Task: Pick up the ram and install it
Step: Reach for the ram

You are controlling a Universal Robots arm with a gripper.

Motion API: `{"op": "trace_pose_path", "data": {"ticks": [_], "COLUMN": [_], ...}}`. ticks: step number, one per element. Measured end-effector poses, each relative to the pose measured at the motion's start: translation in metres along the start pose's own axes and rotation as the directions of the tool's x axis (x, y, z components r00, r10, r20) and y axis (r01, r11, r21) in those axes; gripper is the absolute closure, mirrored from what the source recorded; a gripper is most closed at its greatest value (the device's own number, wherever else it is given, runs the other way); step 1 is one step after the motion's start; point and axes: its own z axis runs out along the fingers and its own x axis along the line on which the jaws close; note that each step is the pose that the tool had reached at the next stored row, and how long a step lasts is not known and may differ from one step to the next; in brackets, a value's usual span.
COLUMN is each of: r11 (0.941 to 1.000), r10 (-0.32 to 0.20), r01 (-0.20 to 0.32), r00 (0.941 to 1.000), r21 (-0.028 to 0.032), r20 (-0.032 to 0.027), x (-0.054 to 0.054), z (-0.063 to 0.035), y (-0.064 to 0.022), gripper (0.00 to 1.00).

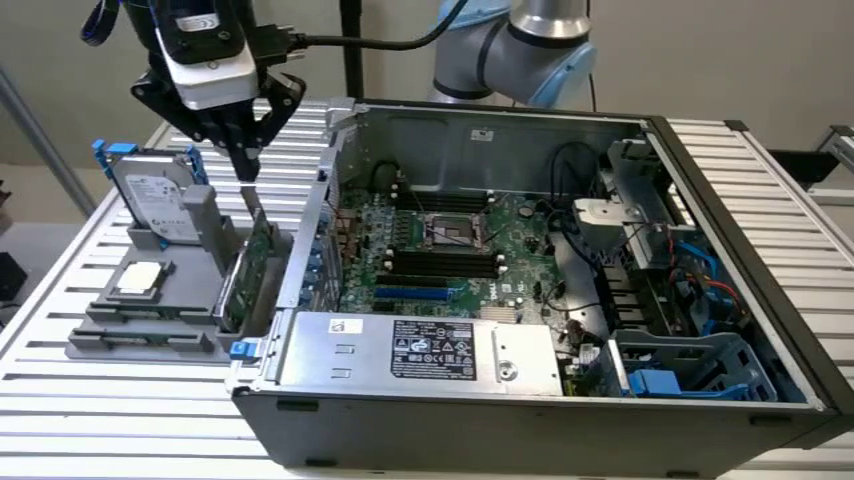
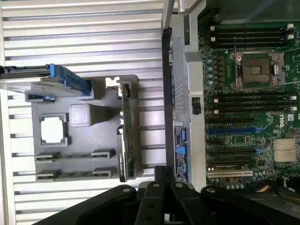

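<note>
Exterior view puts the gripper [image 1: 247,165], seemingly closed and empty, above the gray holder [image 1: 94,348]. The ram [image 2: 70,175] sits slotted there, toward 7 o'clock. Nothing lifted yet; the motherboard slots [image 1: 434,265] look unfilled.

Green motherboard [image 1: 523,238] with black and blue slots [image 1: 427,264]; matte grey holder [image 1: 144,332]; silver table [image 1: 107,402] ribbed in parallel stripes; black pincer [image 1: 247,168]; blue-edged hard drive [image 1: 155,200].
</note>
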Motion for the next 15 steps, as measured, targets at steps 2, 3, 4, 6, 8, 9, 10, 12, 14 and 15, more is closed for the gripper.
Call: {"op": "trace_pose_path", "data": {"ticks": [2, 3, 4, 6, 8, 9, 10, 12, 14, 15], "r11": [1.0000, 1.0000, 1.0000, 1.0000, 1.0000, 1.0000, 1.0000, 1.0000, 1.0000, 1.0000], "r10": [0.000, 0.000, 0.000, 0.000, 0.000, 0.000, 0.000, 0.000, 0.000, 0.000], "r01": [0.000, 0.000, 0.000, 0.000, 0.000, 0.000, 0.000, 0.000, 0.000, 0.000], "r00": [1.0000, 1.0000, 1.0000, 1.0000, 1.0000, 1.0000, 1.0000, 1.0000, 1.0000, 1.0000], "r21": [0.0000, 0.0000, 0.0000, -0.0001, 0.0000, 0.0000, 0.0000, 0.0000, -0.0001, -0.0001], "r20": [0.0000, 0.0000, 0.0001, 0.0001, 0.0000, 0.0000, 0.0000, 0.0000, 0.0000, 0.0000], "x": [0.009, 0.013, 0.018, 0.027, 0.035, 0.040, 0.044, 0.053, 0.062, 0.067], "z": [-0.0002, -0.0003, -0.0004, -0.0005, -0.0006, -0.0006, -0.0006, -0.0004, 0.0002, 0.0007], "y": [-0.0036, -0.0053, -0.0069, -0.0104, -0.0137, -0.0153, -0.0169, -0.0198, -0.0225, -0.0237], "gripper": [1.00, 1.00, 1.00, 1.00, 1.00, 1.00, 1.00, 1.00, 1.00, 1.00]}}
